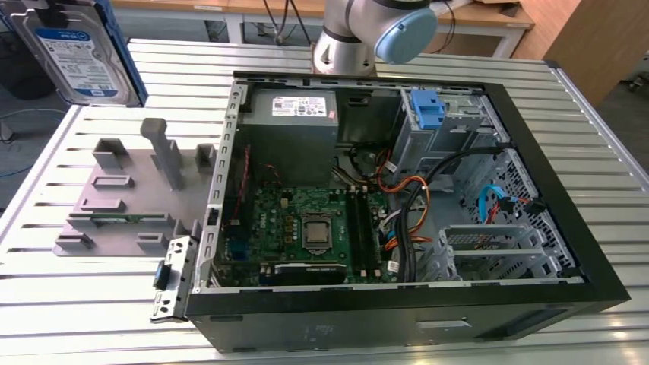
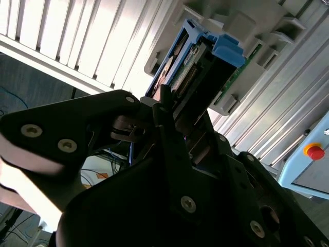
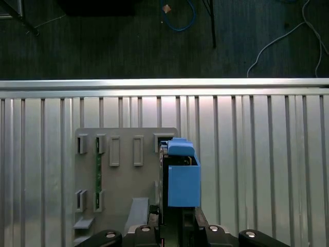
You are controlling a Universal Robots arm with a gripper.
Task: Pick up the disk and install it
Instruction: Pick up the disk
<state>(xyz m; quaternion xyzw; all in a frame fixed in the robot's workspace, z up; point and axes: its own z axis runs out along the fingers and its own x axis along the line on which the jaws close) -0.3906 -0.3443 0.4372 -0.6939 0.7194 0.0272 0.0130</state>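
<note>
The disk [image 1: 81, 52], a silver drive with a white-and-blue label in a blue carrier, hangs in the air at the exterior view's upper left, above the far end of the table. In both wrist views my gripper [image 2: 180, 110] is shut on the disk [image 2: 198, 64], its black fingers clamped on the sides. The disk's blue carrier [image 3: 182, 177] sticks out beyond my gripper [image 3: 177, 224], over the grey fixture tray [image 3: 123, 175]. The open computer case [image 1: 406, 308] lies on the table at the exterior view's right, with a blue bracket [image 1: 431, 110] in its drive bay.
The grey fixture tray [image 1: 121, 198] with upright posts holds a green memory stick [image 1: 117, 218]. Inside the case are a grey power supply [image 1: 294, 110], the motherboard [image 1: 304, 228] and loose cables [image 1: 426, 190]. The arm's base [image 1: 370, 34] stands behind the case. A red button [image 2: 314, 152] sits off the table.
</note>
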